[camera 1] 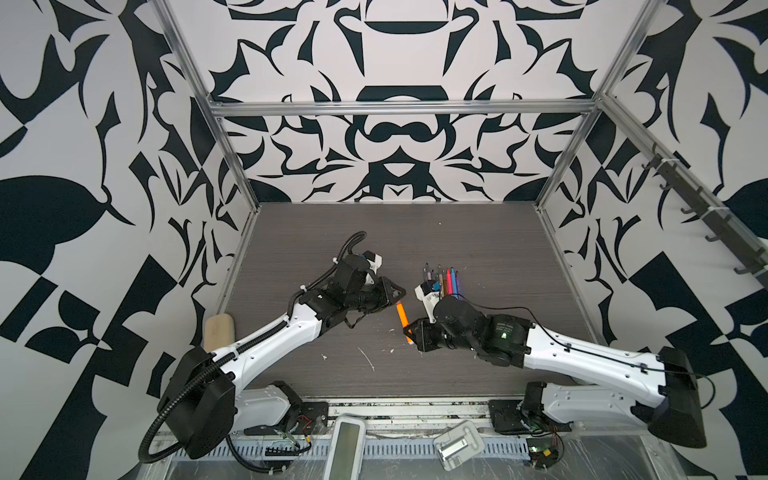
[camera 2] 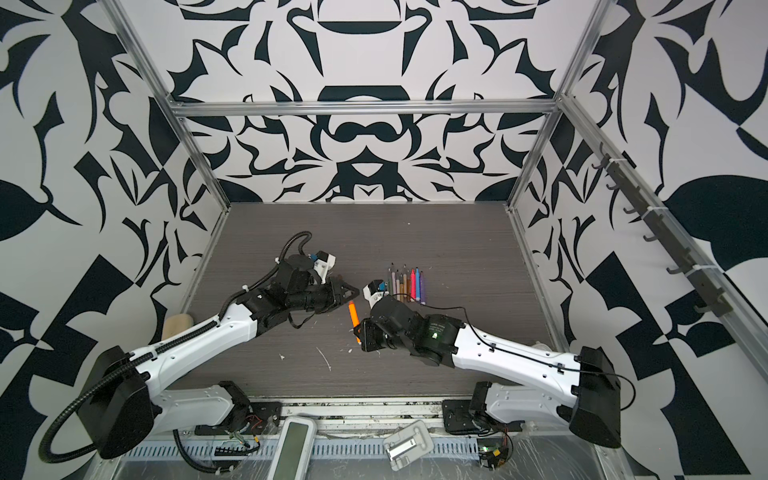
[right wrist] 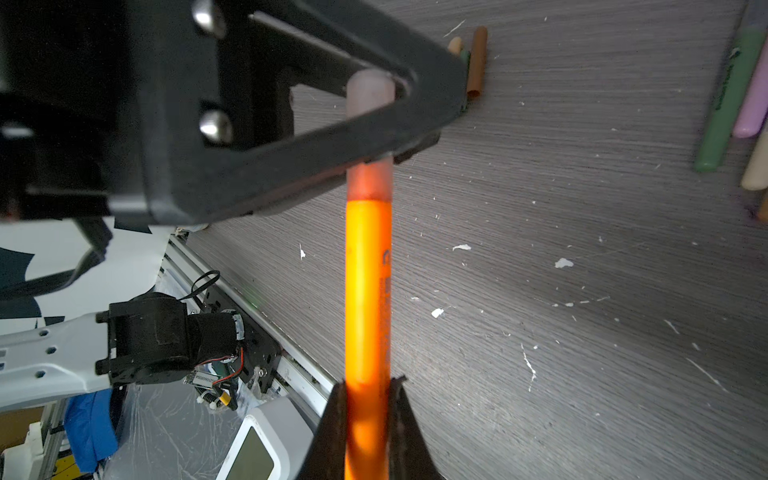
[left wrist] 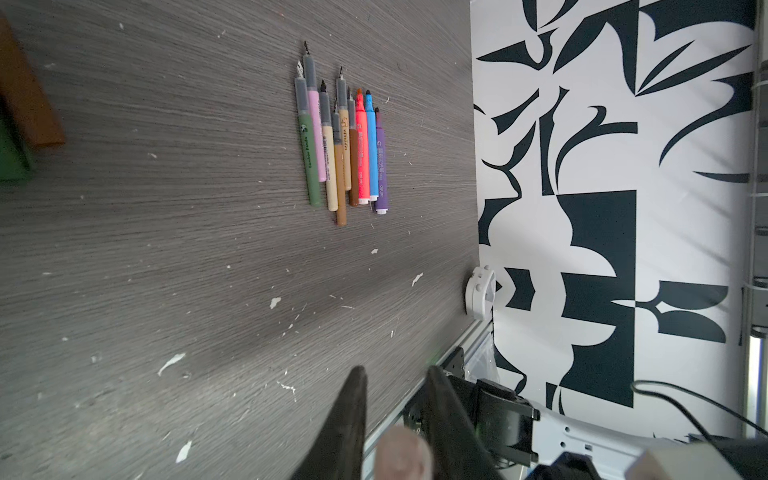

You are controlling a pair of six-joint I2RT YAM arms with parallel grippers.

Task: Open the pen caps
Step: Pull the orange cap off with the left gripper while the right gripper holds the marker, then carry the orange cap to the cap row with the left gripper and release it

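A beige sponge lies at the left edge of the table. Near the middle, the left gripper is closing its fingers around the pale cap, which sits on the end of the orange pen. Beside these fingers three loose caps, brown, green and tan, lie on the surface, partly hidden. The right gripper pinches the other end of the orange pen, which hangs between both grippers above the surface. Further right, toward the back edge, a row of uncapped pens lies side by side.
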